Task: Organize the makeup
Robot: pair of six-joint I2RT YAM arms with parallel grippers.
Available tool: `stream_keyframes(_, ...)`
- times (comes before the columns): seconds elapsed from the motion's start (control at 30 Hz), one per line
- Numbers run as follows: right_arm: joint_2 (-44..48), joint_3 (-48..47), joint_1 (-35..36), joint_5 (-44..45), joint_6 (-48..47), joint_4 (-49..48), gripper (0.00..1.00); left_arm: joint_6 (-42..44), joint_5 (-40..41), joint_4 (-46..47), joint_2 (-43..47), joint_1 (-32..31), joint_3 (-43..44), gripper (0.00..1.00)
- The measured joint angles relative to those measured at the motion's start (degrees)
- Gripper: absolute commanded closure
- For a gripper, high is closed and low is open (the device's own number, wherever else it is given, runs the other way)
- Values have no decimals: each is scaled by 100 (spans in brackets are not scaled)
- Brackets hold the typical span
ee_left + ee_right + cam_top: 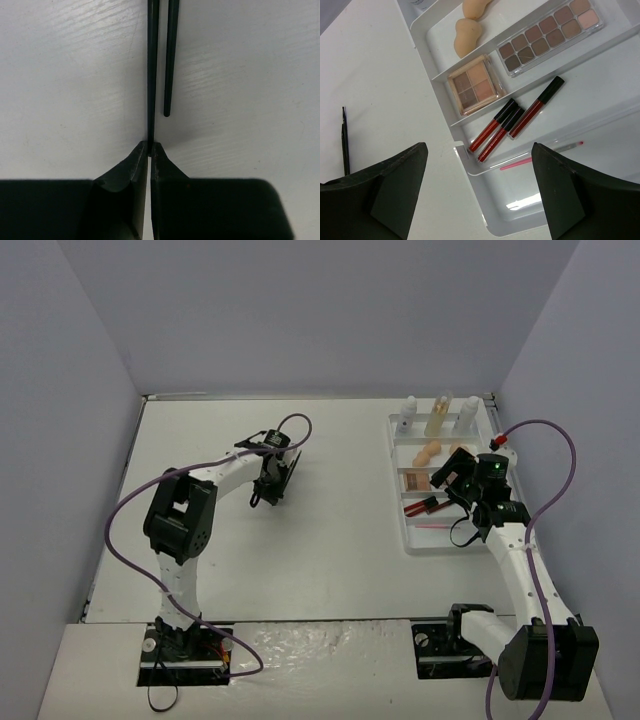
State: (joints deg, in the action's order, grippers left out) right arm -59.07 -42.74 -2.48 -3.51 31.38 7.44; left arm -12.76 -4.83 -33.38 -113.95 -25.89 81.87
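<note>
Overall, white table (330,550), lavender walls (320,310)

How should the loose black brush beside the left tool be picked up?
Pinch the loose black brush across its thin shaft, above the tapered end, coming straight down. It lies flat on the table, so only its sides are free. The pinched brush in the left tool runs close alongside, so room is tight.
</note>
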Motion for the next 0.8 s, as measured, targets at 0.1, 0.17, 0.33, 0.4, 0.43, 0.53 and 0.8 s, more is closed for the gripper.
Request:
stream_keyframes(0.1, 0, 0, 0, -24, -3, -5, 18, -36, 79, -85, 0, 21, 4, 100)
stream_keyframes(0.17, 0, 0, 2, -63, -14, -17, 18, -58, 133, -137, 6, 51, 3, 100)
stream_keyframes(0.33, -2, -2, 74, -332, -123, -91, 17, -75, 236, -176, 170, 159, -212, 100)
stream_keyframes(0.4, -8, -4, 132, -520, -176, -157, 17, -74, 263, -148, 371, 188, -448, 100)
stream_keyframes(0.43, -17, -9, 183, -608, -191, -199, 17, -74, 269, -120, 490, 199, -564, 100)
stream_keyframes(0.53, -80, -62, 511, -829, -177, -393, 17, -74, 194, 84, 958, 209, -847, 100)
stream_keyframes(0.8, -483, -281, 1508, -1535, 286, -1483, 19, -91, -484, 1053, 2371, 130, -1116, 100)
